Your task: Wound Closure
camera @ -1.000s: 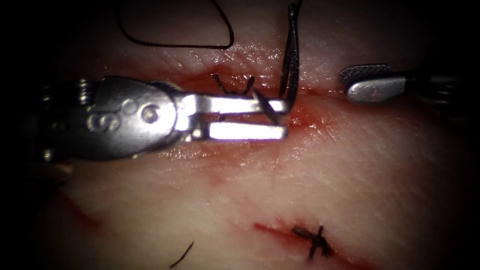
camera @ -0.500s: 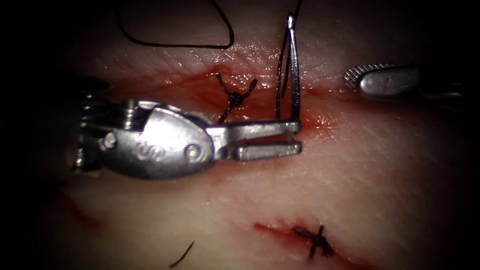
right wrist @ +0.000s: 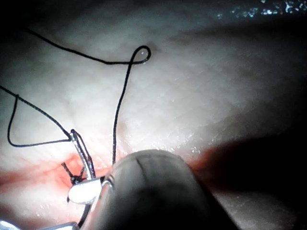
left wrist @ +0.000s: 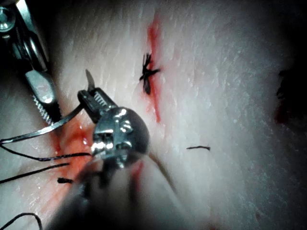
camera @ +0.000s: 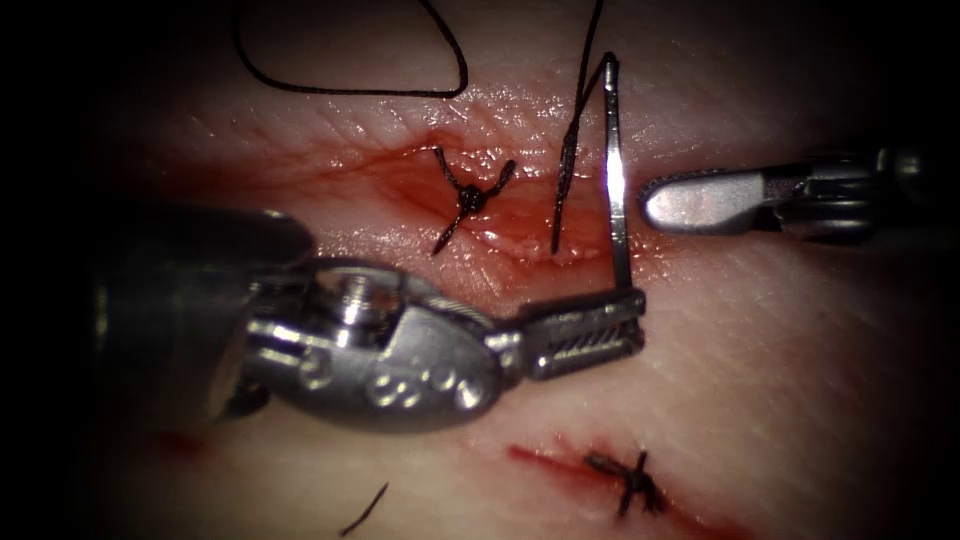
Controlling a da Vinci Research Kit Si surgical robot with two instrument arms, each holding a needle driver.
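Two steel needle drivers work over the pale, glistening slab of tissue (camera: 760,400), its red-wet cut (camera: 400,185) running across just beyond the left tool's jaws. The left tool (camera: 585,335), big and rounded at the wrist, has its jaws clamped together on the curved silver needle (camera: 614,170) close to its pointed end; the needle's body stands up and away from those jaws, clear of the tissue, with the swaged end farthest from them. The right tool (camera: 665,203) lies just beside the needle shaft, on its right, jaws parted and holding nothing. Black thread (camera: 565,180) trails from the needle's far end down into the cut, left of the shaft, and loops off beyond. A finished black knot (camera: 468,198) sits in the cut farther left of the needle. To my judgement, good handling here means a firm, square grip on the needle and keeping thread off the knot.
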